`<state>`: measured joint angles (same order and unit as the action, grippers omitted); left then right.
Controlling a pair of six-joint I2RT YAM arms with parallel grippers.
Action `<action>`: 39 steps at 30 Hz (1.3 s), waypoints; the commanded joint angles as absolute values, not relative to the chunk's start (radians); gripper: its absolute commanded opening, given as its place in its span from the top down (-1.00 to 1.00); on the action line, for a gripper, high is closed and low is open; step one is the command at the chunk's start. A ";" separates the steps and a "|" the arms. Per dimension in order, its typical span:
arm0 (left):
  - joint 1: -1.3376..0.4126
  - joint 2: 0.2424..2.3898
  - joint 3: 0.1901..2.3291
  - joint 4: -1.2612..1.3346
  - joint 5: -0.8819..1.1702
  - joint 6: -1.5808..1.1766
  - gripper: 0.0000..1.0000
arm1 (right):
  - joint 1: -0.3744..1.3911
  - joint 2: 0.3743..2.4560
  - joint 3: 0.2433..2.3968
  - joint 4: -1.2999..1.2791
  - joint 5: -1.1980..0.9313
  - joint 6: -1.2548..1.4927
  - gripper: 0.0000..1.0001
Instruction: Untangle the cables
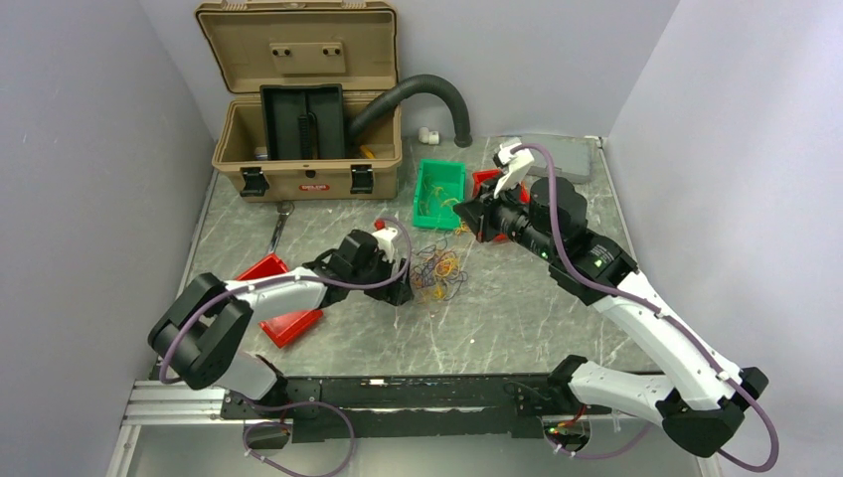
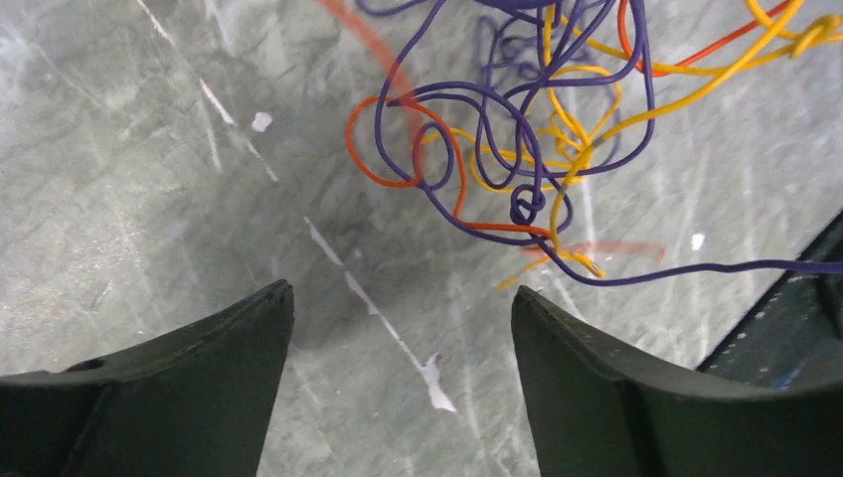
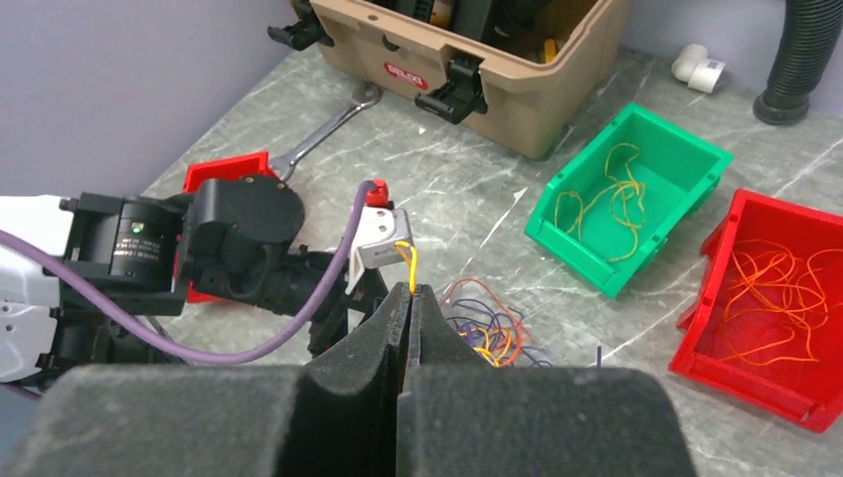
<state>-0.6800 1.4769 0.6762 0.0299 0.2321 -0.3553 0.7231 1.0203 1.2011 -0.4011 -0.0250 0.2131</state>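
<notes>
One tangle of cables (image 1: 437, 270), purple, orange and yellow, lies on the marbled table (image 1: 527, 318) between the two grippers; the left gripper (image 2: 403, 293) gapes wide, the loops just ahead of its fingertips and none between them; the right gripper (image 3: 410, 290) is pinched together on one yellow strand (image 3: 408, 260); its wrist view shows yellow wires in the one green bin (image 3: 577, 248) and orange ones in a red bin (image 3: 746, 386), which the arm mostly hides from above.

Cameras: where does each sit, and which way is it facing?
Top external: above and behind the robot, looking down at the table; left arm and right arm show.
Left wrist: looks down past the open left end effector at the cables.
Right wrist: looks across the shut right end effector, pinching a yellow strand, toward the left arm.
Shared: all three show the cables.
</notes>
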 commanded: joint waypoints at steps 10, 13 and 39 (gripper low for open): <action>-0.774 1.376 0.728 0.136 0.230 -0.197 -0.87 | 0.717 1.014 1.256 -0.422 0.007 0.242 1.00; -0.796 1.441 0.772 0.152 0.236 -0.190 -0.88 | 0.717 1.011 1.254 -0.412 0.007 0.256 1.00; -0.573 0.909 0.495 -0.053 -0.249 -0.478 1.00 | 0.677 0.694 1.064 -0.623 1.011 0.523 1.00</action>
